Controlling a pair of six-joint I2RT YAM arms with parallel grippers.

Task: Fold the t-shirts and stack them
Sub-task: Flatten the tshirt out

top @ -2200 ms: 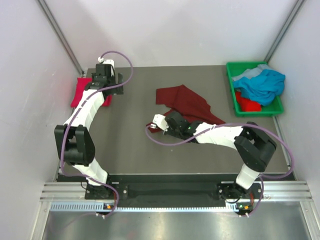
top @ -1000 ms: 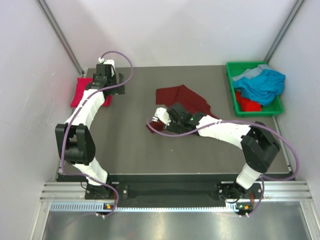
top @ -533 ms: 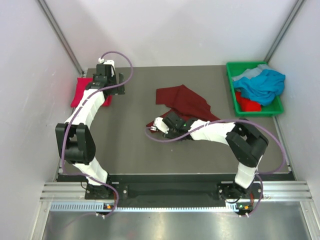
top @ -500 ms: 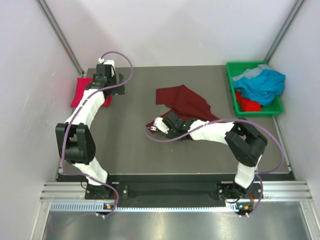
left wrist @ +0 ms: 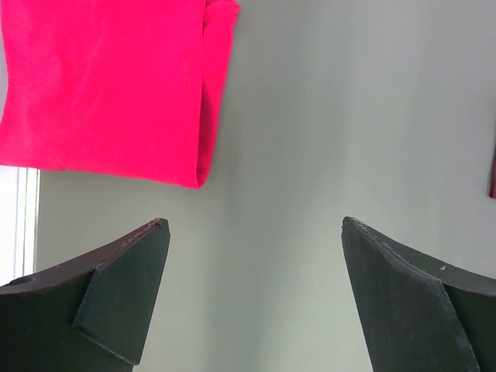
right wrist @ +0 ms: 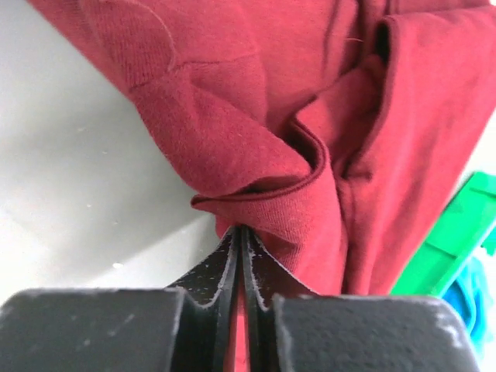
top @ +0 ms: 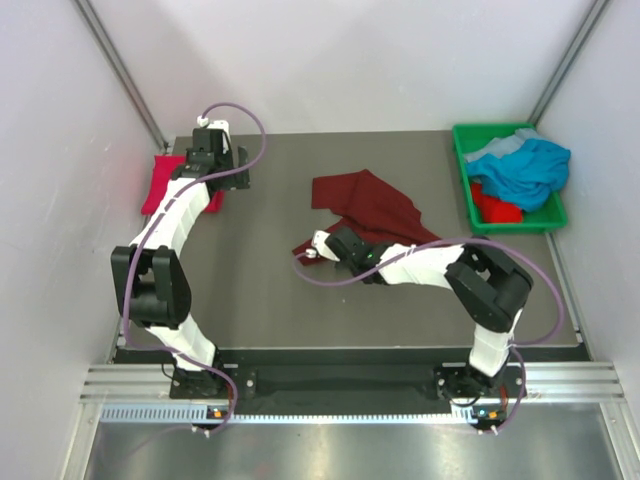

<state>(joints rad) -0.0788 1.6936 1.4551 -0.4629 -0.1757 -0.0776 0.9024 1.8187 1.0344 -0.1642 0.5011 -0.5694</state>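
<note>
LAUNDRY DUTY: The right arm's fingers (right wrist: 232,256) are pressed shut but empty, just over the edge of the maroon t-shirt (top: 372,205). The shirt sprawls crumpled on the worktop (top: 260,290), well to the left of the green bin (top: 460,165). The pinch still to come looks meant to drag the cloth out flat before any fold is made. Across the worktop from the bin, at the opposite edge, the crimson t-shirt (top: 158,185) lies squared off and folded, seemingly as the base of the stack. The left arm's fingers (left wrist: 116,287) hang just beside it, spread wide and holding nothing, apparently waiting their turn. The teal t-shirt (top: 525,168) is heaped inside the bin and spills over its rim, so it is probably the next to come out. No brand, label or lettering is legible on cloth or bin.
</note>
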